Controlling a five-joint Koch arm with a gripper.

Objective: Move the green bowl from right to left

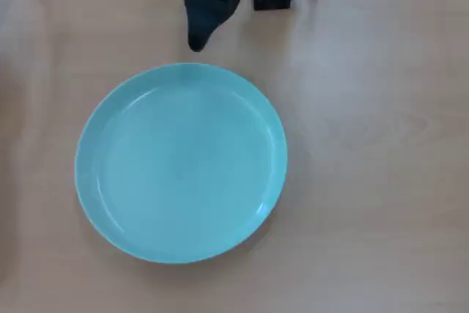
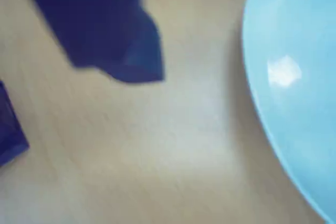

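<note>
My pincer (image 1: 196, 40) hovers empty just beyond the far rim of the green bowl (image 1: 181, 163), which lies left of centre on the table (image 1: 366, 144); I cannot tell its opening. The glossy rim may slip.

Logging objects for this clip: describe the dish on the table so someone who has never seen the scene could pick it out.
On the light wooden table, left of centre in the overhead view, lies the green bowl. It is wide, shallow, round and plate-like, glossy pale turquoise with a raised rim. It is empty and far wider than the black gripper just beyond its far edge.
</note>
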